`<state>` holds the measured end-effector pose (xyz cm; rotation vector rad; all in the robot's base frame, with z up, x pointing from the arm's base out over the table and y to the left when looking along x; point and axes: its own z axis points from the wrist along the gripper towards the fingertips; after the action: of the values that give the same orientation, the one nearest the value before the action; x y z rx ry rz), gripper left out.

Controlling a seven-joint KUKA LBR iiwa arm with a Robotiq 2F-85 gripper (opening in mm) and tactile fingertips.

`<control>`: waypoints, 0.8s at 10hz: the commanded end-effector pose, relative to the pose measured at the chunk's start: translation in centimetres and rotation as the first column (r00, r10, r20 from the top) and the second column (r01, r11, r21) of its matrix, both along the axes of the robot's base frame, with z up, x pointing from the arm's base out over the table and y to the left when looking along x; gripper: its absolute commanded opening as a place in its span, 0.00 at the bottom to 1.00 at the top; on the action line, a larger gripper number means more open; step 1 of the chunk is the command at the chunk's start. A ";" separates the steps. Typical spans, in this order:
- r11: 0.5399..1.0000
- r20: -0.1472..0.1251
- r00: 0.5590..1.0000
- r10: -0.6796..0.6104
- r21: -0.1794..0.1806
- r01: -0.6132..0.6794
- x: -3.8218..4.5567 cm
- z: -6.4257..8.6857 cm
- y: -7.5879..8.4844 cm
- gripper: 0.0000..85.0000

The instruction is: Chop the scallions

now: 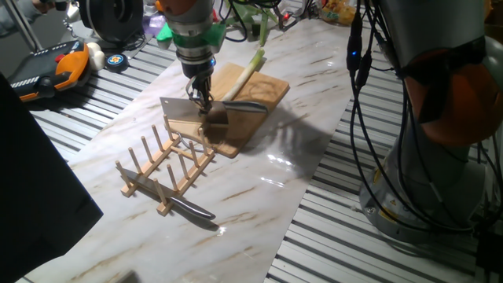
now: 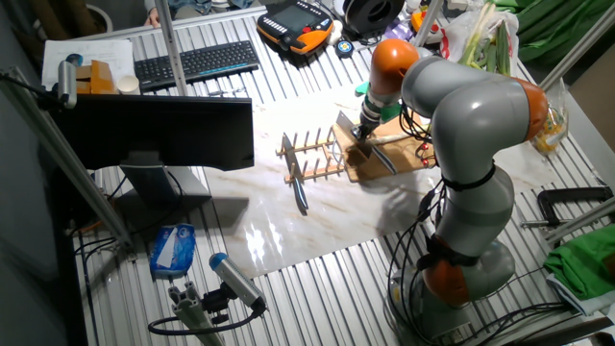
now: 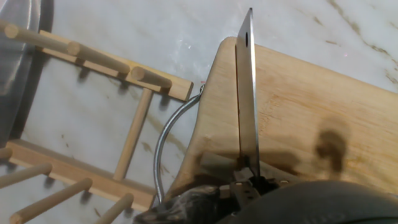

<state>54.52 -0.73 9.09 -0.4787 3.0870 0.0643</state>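
Observation:
A single scallion (image 1: 250, 67) lies on the far part of the wooden cutting board (image 1: 263, 90), its white end on the board and its green top pointing away past the board's edge. My gripper (image 1: 202, 96) hangs over the near corner of the board, shut on the blade of a cleaver (image 1: 183, 112). The broad blade stands on edge, a hand's width short of the scallion. In the hand view the cleaver blade (image 3: 247, 93) runs edge-on across the board (image 3: 311, 112) from my gripper (image 3: 247, 180), and the scallion is out of view.
A wooden peg rack (image 1: 165, 169) stands right beside the board's near edge. A knife (image 1: 192, 211) lies at the rack's front foot. The held cleaver's dark handle is over the board. Cables, a teach pendant (image 1: 55, 71) and clutter sit beyond the marble slab.

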 end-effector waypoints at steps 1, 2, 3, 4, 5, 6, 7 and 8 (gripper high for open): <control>1.000 0.001 1.000 0.001 0.004 -0.001 -0.04 0.2 0.0 0.01; 1.000 0.002 1.000 0.002 0.010 -0.003 -0.07 0.4 0.0 0.01; 1.000 0.002 1.000 0.002 0.012 -0.003 -0.13 0.7 0.0 0.01; 1.000 0.002 1.000 0.002 0.007 -0.003 -0.22 1.2 0.0 0.01; 1.000 0.004 1.000 0.002 -0.002 -0.002 -0.37 1.8 0.0 0.01; 1.000 0.002 1.000 0.001 -0.008 -0.001 -0.35 2.1 -0.2 0.01; 1.000 0.001 1.000 0.001 -0.009 -0.001 -0.20 2.2 -0.3 0.01; 1.000 0.002 1.000 0.002 -0.013 -0.002 -0.07 2.2 -0.5 0.01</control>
<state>54.48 -1.35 11.25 -0.4848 3.0866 0.0424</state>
